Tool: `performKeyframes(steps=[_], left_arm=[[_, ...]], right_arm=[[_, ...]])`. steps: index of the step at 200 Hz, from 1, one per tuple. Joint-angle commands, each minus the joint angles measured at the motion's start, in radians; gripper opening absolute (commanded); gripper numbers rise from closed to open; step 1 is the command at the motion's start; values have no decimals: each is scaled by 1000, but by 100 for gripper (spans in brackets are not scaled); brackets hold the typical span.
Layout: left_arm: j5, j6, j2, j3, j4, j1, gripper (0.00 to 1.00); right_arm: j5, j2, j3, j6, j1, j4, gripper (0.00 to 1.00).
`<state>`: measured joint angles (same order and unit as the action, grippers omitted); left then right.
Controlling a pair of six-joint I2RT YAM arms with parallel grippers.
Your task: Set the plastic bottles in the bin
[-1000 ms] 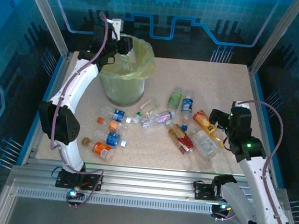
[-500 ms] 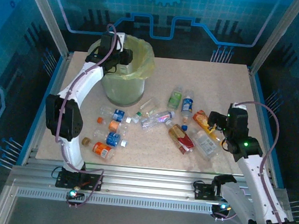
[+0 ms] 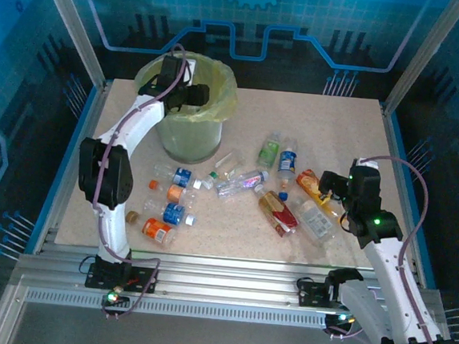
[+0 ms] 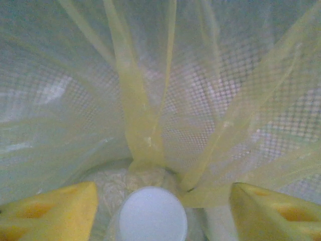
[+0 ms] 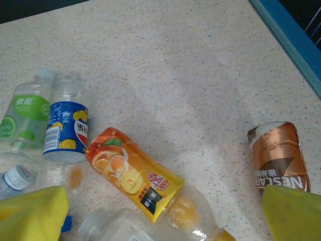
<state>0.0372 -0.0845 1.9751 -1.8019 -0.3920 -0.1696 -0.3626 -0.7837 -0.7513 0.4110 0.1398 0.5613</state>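
The left claw (image 4: 163,203) hangs spread over the mouth of the bin (image 3: 186,136). Its yellow fingers (image 4: 50,213) stand clear of a round white bottle end (image 4: 152,221) that sits between them, touching neither. The bin's yellow-green bag (image 4: 145,115) folds all around. The right claw (image 5: 165,206) is spread wide high over the bench (image 5: 200,65), above an orange-labelled bottle (image 5: 133,175) lying on its side. A copper Nescafé bottle (image 5: 278,155) lies just beside one finger. A blue-labelled bottle (image 5: 65,125) and a green-labelled bottle (image 5: 22,113) lie near the other. Other bottles (image 3: 170,213) lie scattered on the bench between the bin and the right arm.
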Motion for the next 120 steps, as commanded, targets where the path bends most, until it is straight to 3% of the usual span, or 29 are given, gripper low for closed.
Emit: performKeyframes(steps=[1, 29, 52, 120], left_arm=[[16, 11, -5, -85, -28, -7, 78], [28, 2, -17, -160, -71, -7, 83], [46, -23, -50, -217, -112, -7, 99], [92, -103, -355, -138, -165, -7, 99]], right_arm=[[-16, 3, 12, -5, 16, -11, 100], [-18, -3, 4, -11, 15, -13, 100], [-19, -13, -12, -18, 15, -9, 100], [-28, -27, -30, -29, 15, -17, 100]])
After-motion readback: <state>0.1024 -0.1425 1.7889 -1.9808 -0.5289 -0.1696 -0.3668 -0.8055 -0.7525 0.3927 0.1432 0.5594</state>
